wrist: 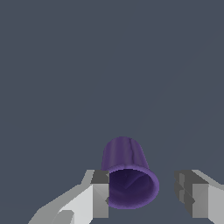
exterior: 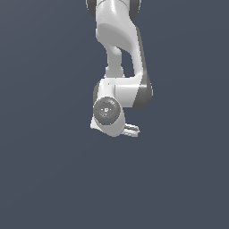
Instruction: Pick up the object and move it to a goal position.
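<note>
While my arm point(exterior: 118, 67) hung over the grey worktop point(wrist: 65, 65), my jaws stood apart, the purple cup point(wrist: 127, 173) between them, touching one finger point(wrist: 98, 197).

A purple cup point(wrist: 127, 175) stands upright on the plain grey-blue floor point(wrist: 65, 65).

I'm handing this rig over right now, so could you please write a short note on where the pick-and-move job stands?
Gripper: open, nothing held. One finger touches or nearly touches the purple cup's rim; the other stands clear.
Purple cup: stands upright between the fingers, open mouth toward the wrist camera. The exterior view does not show it; the arm hides that spot.
Done: gripper brought around the cup.
Left: close on it, lift, carry to the goal. No goal marker shows in either view.
</note>
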You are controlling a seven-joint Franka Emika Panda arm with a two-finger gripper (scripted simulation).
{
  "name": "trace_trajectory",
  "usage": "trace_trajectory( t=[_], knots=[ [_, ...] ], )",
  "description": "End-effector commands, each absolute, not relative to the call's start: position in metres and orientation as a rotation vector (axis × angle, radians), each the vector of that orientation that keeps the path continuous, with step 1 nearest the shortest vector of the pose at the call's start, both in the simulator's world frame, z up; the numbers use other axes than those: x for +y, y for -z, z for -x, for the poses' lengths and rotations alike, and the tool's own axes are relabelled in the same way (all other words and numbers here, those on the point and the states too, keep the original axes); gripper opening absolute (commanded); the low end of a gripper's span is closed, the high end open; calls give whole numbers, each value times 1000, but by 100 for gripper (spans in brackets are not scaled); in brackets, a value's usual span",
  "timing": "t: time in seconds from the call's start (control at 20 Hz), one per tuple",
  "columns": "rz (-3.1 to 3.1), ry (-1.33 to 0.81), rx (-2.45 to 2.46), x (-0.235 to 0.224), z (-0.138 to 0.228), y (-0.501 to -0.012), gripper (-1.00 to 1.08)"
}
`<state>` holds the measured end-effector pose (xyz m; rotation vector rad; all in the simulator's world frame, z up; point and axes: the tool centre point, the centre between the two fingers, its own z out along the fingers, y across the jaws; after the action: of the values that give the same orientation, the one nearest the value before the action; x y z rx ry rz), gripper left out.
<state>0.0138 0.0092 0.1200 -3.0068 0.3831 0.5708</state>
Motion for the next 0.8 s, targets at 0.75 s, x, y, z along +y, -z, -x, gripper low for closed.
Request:
trace_trajectory(
  t=[0.75],
  knots=[
    [2832,-1090,615,41,2,-94,28]
  ],
)
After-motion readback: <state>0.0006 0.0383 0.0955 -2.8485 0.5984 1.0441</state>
